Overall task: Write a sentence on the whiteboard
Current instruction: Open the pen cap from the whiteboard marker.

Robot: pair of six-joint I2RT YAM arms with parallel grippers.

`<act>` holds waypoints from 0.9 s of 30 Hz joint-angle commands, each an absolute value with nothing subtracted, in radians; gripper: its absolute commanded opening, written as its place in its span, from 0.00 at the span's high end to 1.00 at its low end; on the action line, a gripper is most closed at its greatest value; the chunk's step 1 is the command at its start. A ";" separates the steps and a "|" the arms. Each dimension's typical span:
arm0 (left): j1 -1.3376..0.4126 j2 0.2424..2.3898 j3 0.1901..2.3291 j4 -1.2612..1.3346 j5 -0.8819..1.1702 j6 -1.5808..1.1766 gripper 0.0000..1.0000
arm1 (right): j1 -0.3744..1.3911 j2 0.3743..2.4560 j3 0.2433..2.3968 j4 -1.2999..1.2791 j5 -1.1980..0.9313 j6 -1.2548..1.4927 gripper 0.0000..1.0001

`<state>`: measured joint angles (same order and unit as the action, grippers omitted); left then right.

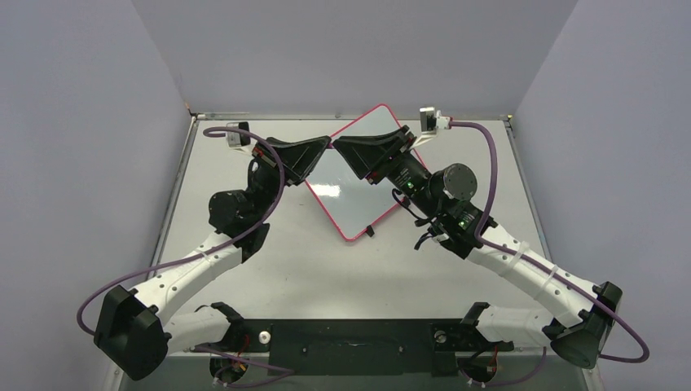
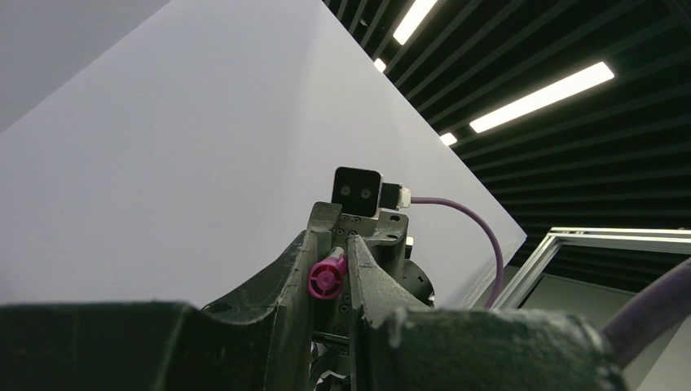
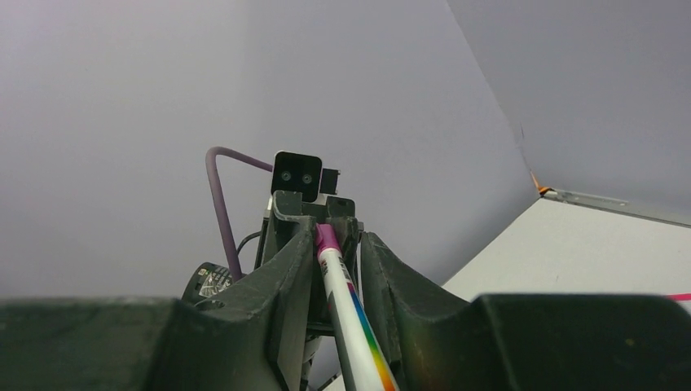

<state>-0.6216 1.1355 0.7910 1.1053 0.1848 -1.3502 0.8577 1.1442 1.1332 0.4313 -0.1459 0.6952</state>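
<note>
On the tabletop (image 1: 269,269) the unmarked whiteboard (image 1: 346,199) lies cornerwise, and over its far-left edge the right end effector (image 3: 338,240) and left end effector (image 2: 332,252) meet nose to nose — the pen (image 3: 352,314) runs lengthwise between them, the right still closing on its barrel, the left pinching its magenta cap (image 2: 326,278).

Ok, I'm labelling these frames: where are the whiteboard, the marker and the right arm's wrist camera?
whiteboard (image 1: 346,204): top view, bare white face near its closest corner.
marker (image 3: 344,297): right wrist view, white barrel above the rainbow stripe.
right arm's wrist camera (image 2: 357,191): left wrist view, black front face with the two lenses.
</note>
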 commanded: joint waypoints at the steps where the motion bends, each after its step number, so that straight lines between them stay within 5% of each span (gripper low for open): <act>1: -0.633 1.141 0.803 1.171 0.191 -1.338 1.00 | 0.854 1.157 1.174 0.456 -0.186 0.711 0.75; 14: -0.634 1.149 0.814 1.169 0.210 -1.339 1.00 | 0.843 1.153 1.169 0.454 -0.192 0.726 0.84; 18: -0.633 1.148 0.813 1.166 0.220 -1.339 1.00 | 0.837 1.156 1.167 0.456 -0.187 0.739 1.00; 27: -0.632 1.122 0.796 1.159 0.261 -1.262 1.00 | 0.829 1.137 1.150 0.430 -0.130 0.772 1.00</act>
<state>-0.6216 1.1477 0.7910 1.1263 0.1791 -1.3495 0.8429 1.1542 1.1332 0.4332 -0.1810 0.7624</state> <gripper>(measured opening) 0.132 0.108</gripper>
